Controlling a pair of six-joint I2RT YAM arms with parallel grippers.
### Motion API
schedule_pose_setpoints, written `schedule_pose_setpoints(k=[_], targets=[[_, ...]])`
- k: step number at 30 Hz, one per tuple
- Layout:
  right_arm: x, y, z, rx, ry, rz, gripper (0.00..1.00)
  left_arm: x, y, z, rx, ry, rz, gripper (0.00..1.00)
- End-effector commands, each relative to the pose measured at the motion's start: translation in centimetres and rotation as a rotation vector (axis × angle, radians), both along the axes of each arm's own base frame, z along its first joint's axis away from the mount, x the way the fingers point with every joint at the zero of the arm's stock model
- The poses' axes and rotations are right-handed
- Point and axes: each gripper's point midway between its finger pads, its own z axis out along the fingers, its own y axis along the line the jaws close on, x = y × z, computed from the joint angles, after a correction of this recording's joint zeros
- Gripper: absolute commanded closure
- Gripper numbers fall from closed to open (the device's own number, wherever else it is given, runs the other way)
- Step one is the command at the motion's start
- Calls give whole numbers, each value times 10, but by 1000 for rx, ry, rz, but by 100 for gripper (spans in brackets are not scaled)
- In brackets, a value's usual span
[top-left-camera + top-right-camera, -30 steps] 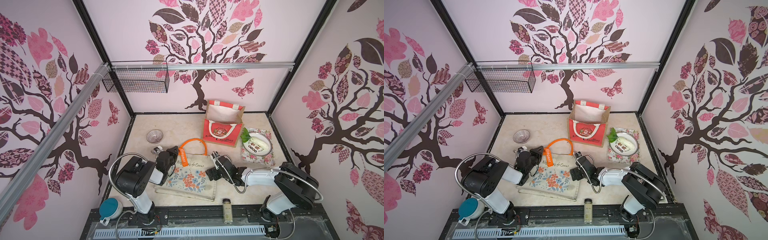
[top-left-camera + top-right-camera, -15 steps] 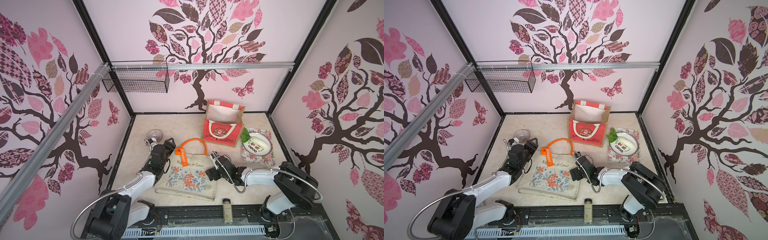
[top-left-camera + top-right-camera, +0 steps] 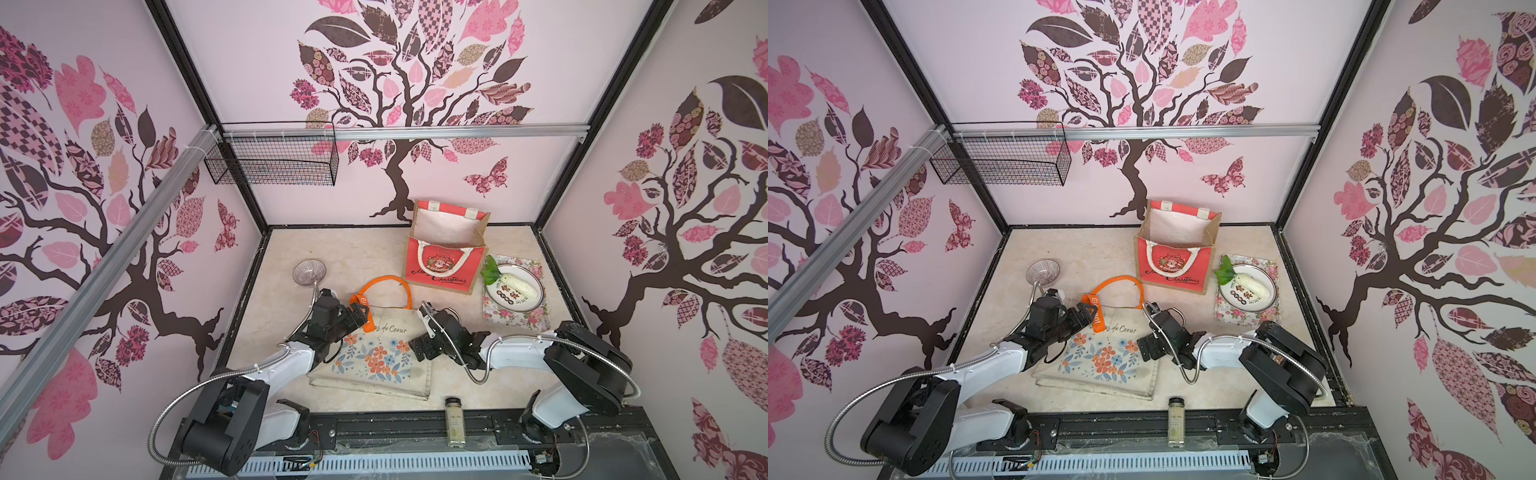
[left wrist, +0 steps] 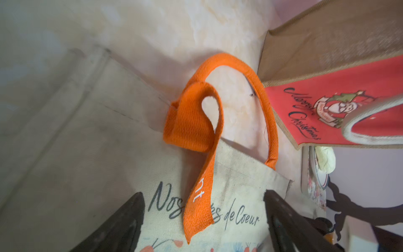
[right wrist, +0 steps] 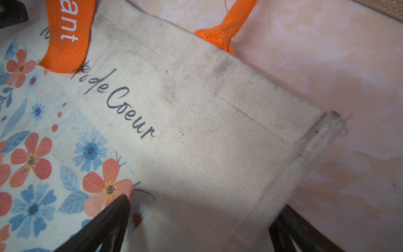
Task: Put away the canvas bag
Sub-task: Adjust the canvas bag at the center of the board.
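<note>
Left arm has swung out of its tucked pose and stretched forward since a second ago, and its jaws have let go and spread. The canvas bag (image 3: 374, 357) lies flat on the table (image 3: 291, 257) near the front edge, floral print up, between the two arms. One orange handle (image 3: 386, 279) arches past the bag's top hem towards the back. The other strap (image 4: 196, 174) is flopped down over the lettering.

Now the left gripper (image 3: 358, 316) hovers at the bag's top left corner. In the left wrist view its jaws stand wide apart with the loose strap lying between them, and nothing is pinched. Over on the other side, the right gripper (image 5: 202, 205) is spread wide too. It straddles the bag's side seam and holds nothing.

This looks like light, limp cloth with no stiffness of its own. Lifted by one point it would likely sag and fold, and the flat panel gives the fingers little to bite. The orange handles seem the best hold, or else the two top corners, one for each arm.

Just behind stands a red Christmas bag (image 3: 444, 266), mouth open. A plate (image 3: 538, 291) sits beside it on the right, and a glass bowl (image 3: 309, 272) sits to the left. A spice jar (image 3: 454, 422) lies at the front rail. High on the back wall hangs a wire basket (image 3: 274, 160).
</note>
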Motion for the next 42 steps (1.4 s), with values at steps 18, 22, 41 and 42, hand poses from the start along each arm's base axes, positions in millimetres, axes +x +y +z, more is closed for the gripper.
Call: schedule_pose_setpoints(k=[18, 22, 41, 42], targets=[[-26, -20, -39, -105, 155, 19, 4, 12, -33, -13, -51, -5, -28, 94], [-28, -25, -46, -127, 165, 11, 4, 36, -22, 12, -71, -28, 69, 100], [-33, -30, -51, -127, 164, 14, 6, 181, 13, 48, -25, -289, 231, 56], [-32, -29, -51, -127, 162, 13, 6, 183, 10, 48, -15, -293, 210, 55]])
